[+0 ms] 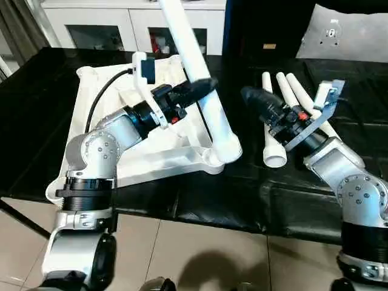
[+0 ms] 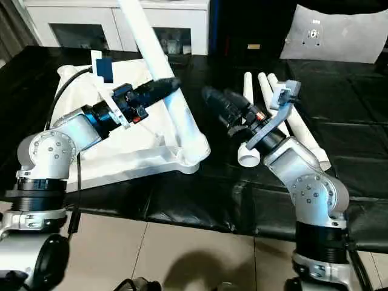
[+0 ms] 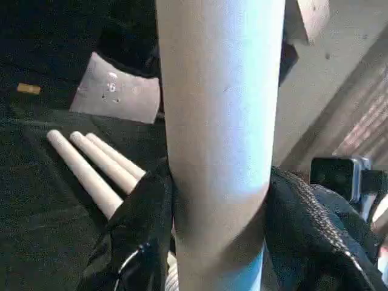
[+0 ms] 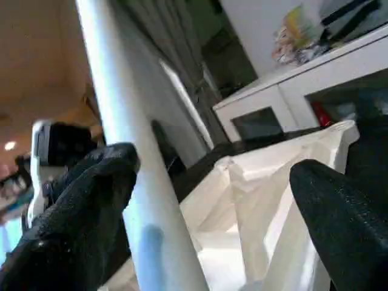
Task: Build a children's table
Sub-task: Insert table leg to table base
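One leg [image 1: 206, 91] is held in the air, and that is the story here. The top [image 1: 145, 159] lies underside up on the black pad [image 1: 254, 200], off at ten o'clock from the robot, with its near-right corner socket [image 1: 225, 151] at about eleven o'clock. The leg's flared foot hangs in the air near that socket and the tube leans up and away toward twelve. It is not in the socket yet.

The left gripper [image 1: 203, 86] is clamped around that leg partway up; in the left wrist view its black fingers [image 3: 136, 224] press the tube from both sides. The right gripper [image 1: 254, 97] hangs free at one o'clock with its jaws spread wide and nothing between them, its tips aimed toward the leaning leg but apart from it.

Now the count, near to far. One top. One leg in the left gripper. Three spare legs [image 1: 285, 115] lying side by side on the pad at one o'clock, just behind the right gripper, flared ends toward the robot, narrow ends away. That makes four legs in all.

So the score: no leg clearly finished, one in hand, three untouched. Of the sockets I can pick out the near-right one and one at the far-left corner [image 1: 86, 73]; the others are covered by the arm or out of sight. By my reckoning the job is in its first quarter.

Farther back, at twelve o'clock, stands a white cabinet [image 1: 121, 24].
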Tool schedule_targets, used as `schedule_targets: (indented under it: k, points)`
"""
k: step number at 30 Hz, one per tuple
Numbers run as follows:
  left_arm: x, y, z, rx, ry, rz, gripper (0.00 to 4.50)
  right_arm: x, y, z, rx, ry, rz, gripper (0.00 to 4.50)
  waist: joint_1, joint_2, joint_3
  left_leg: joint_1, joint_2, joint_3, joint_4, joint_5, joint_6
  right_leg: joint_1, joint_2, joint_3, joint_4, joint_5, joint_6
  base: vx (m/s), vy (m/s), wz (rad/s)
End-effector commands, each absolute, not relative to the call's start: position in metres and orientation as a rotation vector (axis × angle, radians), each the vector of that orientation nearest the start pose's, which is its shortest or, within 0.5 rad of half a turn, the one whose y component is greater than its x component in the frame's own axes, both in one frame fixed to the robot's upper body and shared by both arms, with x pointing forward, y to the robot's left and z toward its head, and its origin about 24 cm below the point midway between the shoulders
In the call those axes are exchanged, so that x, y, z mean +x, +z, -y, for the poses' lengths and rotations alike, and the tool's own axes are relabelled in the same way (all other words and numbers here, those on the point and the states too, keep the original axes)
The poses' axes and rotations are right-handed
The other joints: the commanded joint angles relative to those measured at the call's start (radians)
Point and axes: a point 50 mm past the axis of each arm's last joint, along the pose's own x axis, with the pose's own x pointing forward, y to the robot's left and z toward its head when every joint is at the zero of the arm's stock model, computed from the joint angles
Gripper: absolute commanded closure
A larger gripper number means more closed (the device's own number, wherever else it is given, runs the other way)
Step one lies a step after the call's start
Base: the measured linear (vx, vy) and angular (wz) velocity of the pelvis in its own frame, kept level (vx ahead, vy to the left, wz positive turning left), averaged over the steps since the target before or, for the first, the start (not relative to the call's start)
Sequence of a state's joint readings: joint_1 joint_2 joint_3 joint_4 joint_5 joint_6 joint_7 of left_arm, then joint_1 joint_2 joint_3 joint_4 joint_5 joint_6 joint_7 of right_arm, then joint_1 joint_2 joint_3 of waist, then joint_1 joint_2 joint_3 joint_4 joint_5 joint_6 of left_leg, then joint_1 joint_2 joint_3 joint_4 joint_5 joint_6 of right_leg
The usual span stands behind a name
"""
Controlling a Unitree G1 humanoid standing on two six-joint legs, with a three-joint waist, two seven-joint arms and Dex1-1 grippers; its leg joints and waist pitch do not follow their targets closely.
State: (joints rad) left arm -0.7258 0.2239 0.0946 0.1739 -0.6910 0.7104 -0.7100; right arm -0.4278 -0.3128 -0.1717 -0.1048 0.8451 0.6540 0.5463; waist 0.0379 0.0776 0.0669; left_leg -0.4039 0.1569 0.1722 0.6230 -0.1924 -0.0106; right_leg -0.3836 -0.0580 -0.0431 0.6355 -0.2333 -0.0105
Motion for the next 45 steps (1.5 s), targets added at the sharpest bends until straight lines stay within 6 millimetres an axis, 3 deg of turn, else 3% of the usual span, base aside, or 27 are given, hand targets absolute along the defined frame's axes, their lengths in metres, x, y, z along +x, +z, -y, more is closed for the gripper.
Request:
schedule_targets:
  k: [1,3,4,6,9,14,16,22,27,28,39,42,45]
  points:
    - [0.331,0.197,-0.104,-0.282,-1.145,0.043,2.64,0.292,0.167,0.149,0.331,0.931,0.04,0.0,0.006,-0.015,-0.078,0.023,0.064,-0.028,-0.067,-0.029,0.068,0.052,-0.082,0.042,-0.073,0.005,-0.223,0.0,0.0,0.0]
    - [0.327,0.199,-0.102,-0.206,-1.206,0.067,2.64,0.288,0.165,0.146,0.215,0.995,0.012,0.0,0.004,-0.014,-0.077,0.023,0.064,-0.027,-0.067,-0.026,0.067,0.054,-0.084,0.043,-0.073,0.011,-0.22,0.0,0.0,0.0]
    - [0.324,0.201,-0.1,-0.17,-1.245,0.08,2.65,0.286,0.164,0.145,0.153,1.04,-0.004,0.0,0.004,-0.021,-0.078,0.022,0.065,-0.026,-0.065,-0.019,0.071,0.055,-0.086,0.044,-0.068,0.026,-0.227,0.0,0.0,0.0]
    - [0.32,0.203,-0.097,-0.099,-1.325,0.086,2.65,0.281,0.159,0.143,0.076,1.132,-0.053,0.0,0.002,-0.023,-0.077,0.022,0.064,-0.023,-0.064,-0.018,0.082,0.054,-0.086,0.044,-0.068,0.037,-0.238,0.0,0.0,0.0]
    - [0.319,0.202,-0.095,-0.031,-1.358,0.074,2.65,0.278,0.155,0.142,0.041,1.19,-0.088,0.0,0.002,-0.022,-0.078,0.022,0.065,-0.023,-0.061,-0.014,0.104,0.053,-0.085,0.045,-0.066,0.049,-0.25,0.0,0.0,0.0]
    - [0.319,0.201,-0.091,0.05,-1.411,0.068,2.65,0.281,0.146,0.139,-0.04,1.246,-0.141,0.0,0.002,-0.023,-0.079,0.024,0.066,-0.022,-0.06,-0.012,0.109,0.052,-0.084,0.044,-0.065,0.045,-0.263,0.0,0.0,0.0]
    - [0.318,0.201,-0.09,0.055,-1.424,0.071,2.65,0.281,0.145,0.138,-0.046,1.254,-0.151,0.0,0.002,-0.024,-0.079,0.024,0.066,-0.023,-0.059,-0.008,0.111,0.052,-0.086,0.044,-0.062,0.051,-0.271,0.0,0.0,0.0]
    - [0.314,0.2,-0.083,0.092,-1.476,0.077,2.65,0.284,0.138,0.132,-0.049,1.289,-0.184,0.58,0.002,-0.026,-0.081,0.022,0.066,-0.023,-0.055,0.013,0.131,0.053,-0.085,0.043,-0.057,0.082,-0.28,0.0,0.0,0.0]
    - [0.311,0.199,-0.079,0.105,-1.516,0.078,2.65,0.291,0.134,0.13,-0.013,1.264,-0.188,1.05,0.002,-0.024,-0.078,0.024,0.067,-0.022,-0.056,-0.01,0.117,0.051,-0.085,0.044,-0.061,0.044,-0.285,0.0,0.0,0.0]
    - [0.311,0.199,-0.079,0.106,-1.519,0.078,2.65,0.291,0.134,0.13,-0.003,1.263,-0.185,1.13,0.002,-0.02,-0.078,0.025,0.066,-0.022,-0.057,-0.017,0.113,0.051,-0.084,0.043,-0.062,0.038,-0.285,0.0,0.0,0.0]
    - [0.314,0.201,-0.077,0.112,-1.519,0.091,2.65,0.288,0.13,0.128,0.017,1.304,-0.208,2.17,0.002,-0.023,-0.078,0.024,0.066,-0.022,-0.056,-0.035,0.103,0.052,-0.084,0.044,-0.062,0.022,-0.283,0.0,0.0,0.0]
    - [0.314,0.202,-0.076,0.109,-1.517,0.095,2.65,0.287,0.129,0.127,-0.003,1.305,-0.215,2.26,0.002,-0.024,-0.079,0.024,0.066,-0.022,-0.056,-0.033,0.103,0.052,-0.084,0.044,-0.06,0.026,-0.283,0.0,0.0,0.0]
    - [0.315,0.202,-0.076,0.111,-1.517,0.096,2.65,0.287,0.127,0.126,0.004,1.307,-0.228,1.77,0.003,-0.023,-0.081,0.024,0.066,-0.023,-0.055,-0.033,0.101,0.052,-0.084,0.044,-0.06,0.023,-0.283,0.0,0.0,0.0]
